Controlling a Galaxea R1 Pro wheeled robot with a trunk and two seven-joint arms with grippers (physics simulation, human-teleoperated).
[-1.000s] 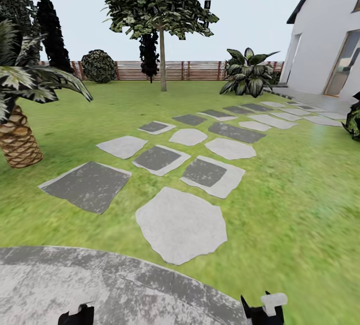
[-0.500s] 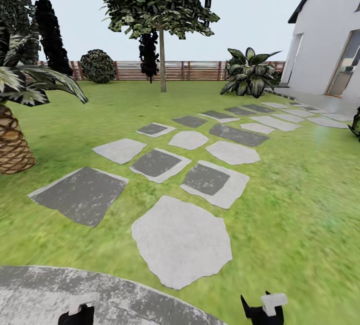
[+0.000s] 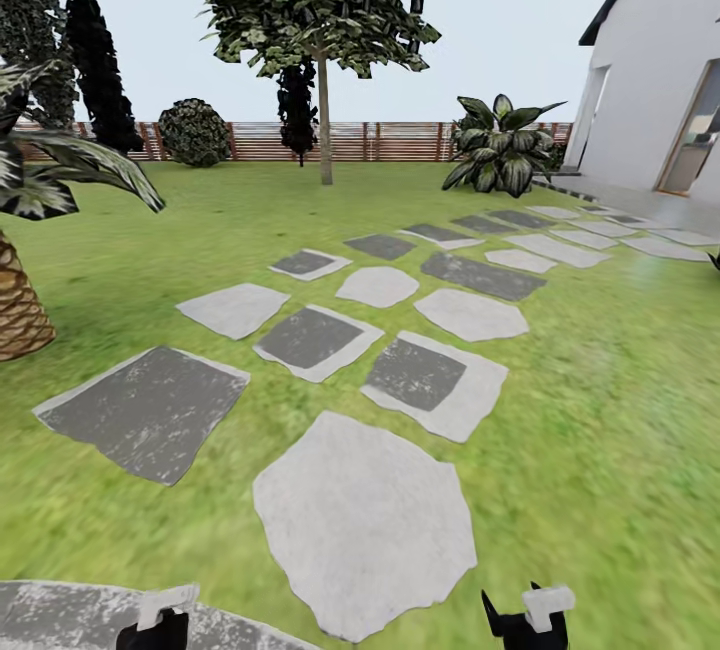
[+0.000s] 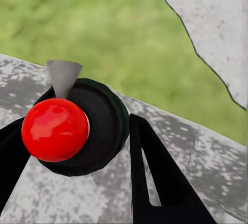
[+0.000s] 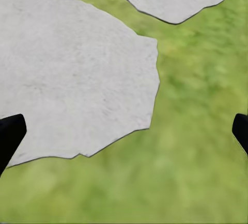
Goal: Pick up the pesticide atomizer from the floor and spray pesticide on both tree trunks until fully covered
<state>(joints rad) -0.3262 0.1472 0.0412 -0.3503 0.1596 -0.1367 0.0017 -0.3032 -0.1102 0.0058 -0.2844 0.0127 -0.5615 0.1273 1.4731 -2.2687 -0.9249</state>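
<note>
1. The slabs [image 3: 365, 520] loom nearer: the robot is rolling forward towards the tree [image 3: 324, 120].
2. Left gripper [image 4: 77, 146] grasps the atomizer [image 4: 55, 129].
3. Right gripper [image 5: 124, 131] hangs released over grass [image 5: 196, 146].

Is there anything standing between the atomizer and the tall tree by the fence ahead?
Nothing visible does. From the atomizer to the tree trunk there is just lawn and flat stepping stones. The palm stands off to the left and the leafy plant to the right of that line.
</note>
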